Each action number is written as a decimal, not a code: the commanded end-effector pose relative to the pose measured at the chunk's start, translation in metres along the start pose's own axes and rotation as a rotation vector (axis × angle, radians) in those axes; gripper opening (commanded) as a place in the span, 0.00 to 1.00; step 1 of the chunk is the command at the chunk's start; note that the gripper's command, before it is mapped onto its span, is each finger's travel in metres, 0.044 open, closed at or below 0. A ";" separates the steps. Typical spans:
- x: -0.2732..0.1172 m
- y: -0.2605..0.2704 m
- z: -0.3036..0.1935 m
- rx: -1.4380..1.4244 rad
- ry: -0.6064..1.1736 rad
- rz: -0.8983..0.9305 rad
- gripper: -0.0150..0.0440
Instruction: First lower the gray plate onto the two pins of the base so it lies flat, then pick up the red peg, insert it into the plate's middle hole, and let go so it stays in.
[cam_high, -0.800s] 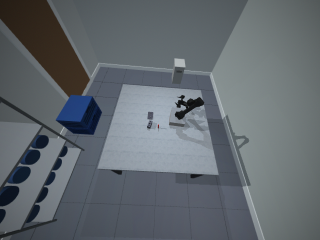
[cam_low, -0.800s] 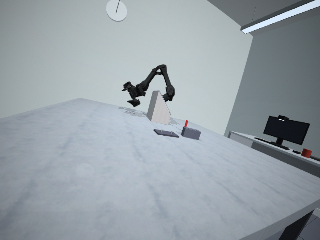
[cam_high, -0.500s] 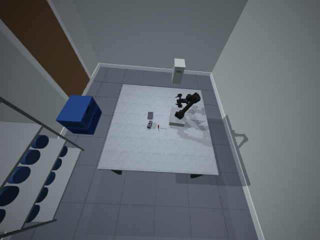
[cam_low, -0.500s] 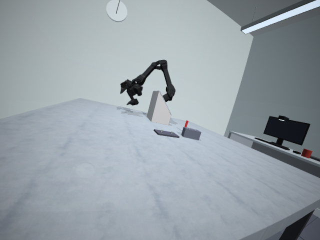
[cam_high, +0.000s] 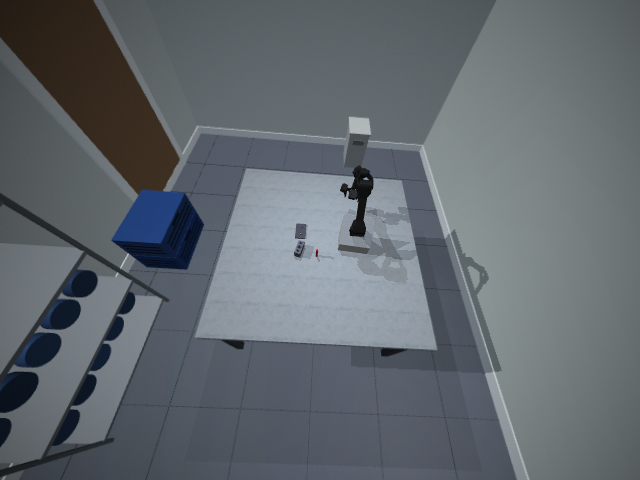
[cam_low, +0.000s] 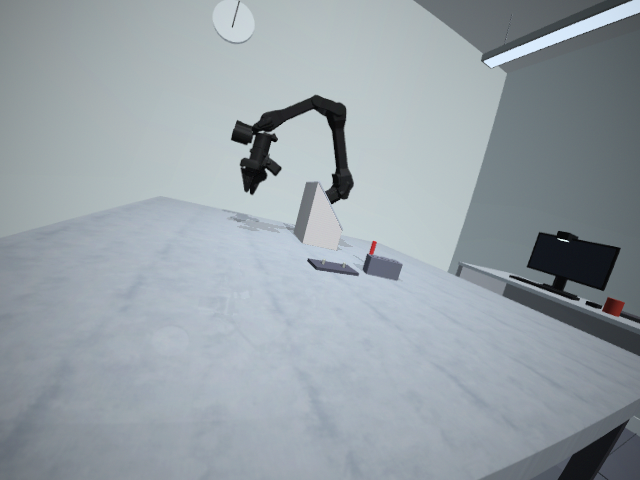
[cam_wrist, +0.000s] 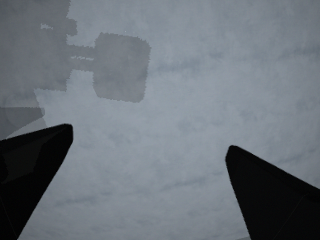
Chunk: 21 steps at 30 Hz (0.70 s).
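In the exterior view, left to right: the gripper (cam_high: 346, 191) (cam_low: 248, 191) (cam_wrist: 152, 143) is above the table (cam_high: 315, 304) (cam_low: 206, 361) (cam_wrist: 185, 100), left of the base (cam_low: 336, 267) (cam_high: 300, 234); jaws open, nothing held. The wedge (cam_low: 322, 224) (cam_high: 353, 248) stands behind the base. The base lies flat, pins up. Right of it, the peg (cam_low: 372, 248) (cam_high: 316, 252) stands upright behind the plate (cam_low: 382, 268) (cam_high: 296, 253), which is off the pins.

The black arm (cam_high: 361, 206) (cam_low: 338, 142) rises from its base, bends over at the elbow and reaches out high above the tabletop (cam_high: 310, 304) (cam_low: 310, 361). Its jaws (cam_high: 347, 192) (cam_low: 248, 192) point downward, spread wide and holding nothing.
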<state>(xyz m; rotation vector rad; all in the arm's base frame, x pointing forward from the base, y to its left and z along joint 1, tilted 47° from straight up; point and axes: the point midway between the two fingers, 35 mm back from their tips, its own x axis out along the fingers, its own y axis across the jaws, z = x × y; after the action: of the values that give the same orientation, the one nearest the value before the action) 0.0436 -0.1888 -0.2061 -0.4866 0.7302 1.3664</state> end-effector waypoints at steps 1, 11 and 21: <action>-0.006 0.000 0.001 -0.062 -0.012 0.078 1.00; -0.012 -0.025 0.010 -0.052 0.016 0.074 1.00; -0.038 -0.139 0.078 -0.019 0.129 0.039 1.00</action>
<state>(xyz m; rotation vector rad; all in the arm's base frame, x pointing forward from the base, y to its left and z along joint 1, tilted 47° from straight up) 0.1506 -0.1972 -0.1617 -0.5683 0.8178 1.4057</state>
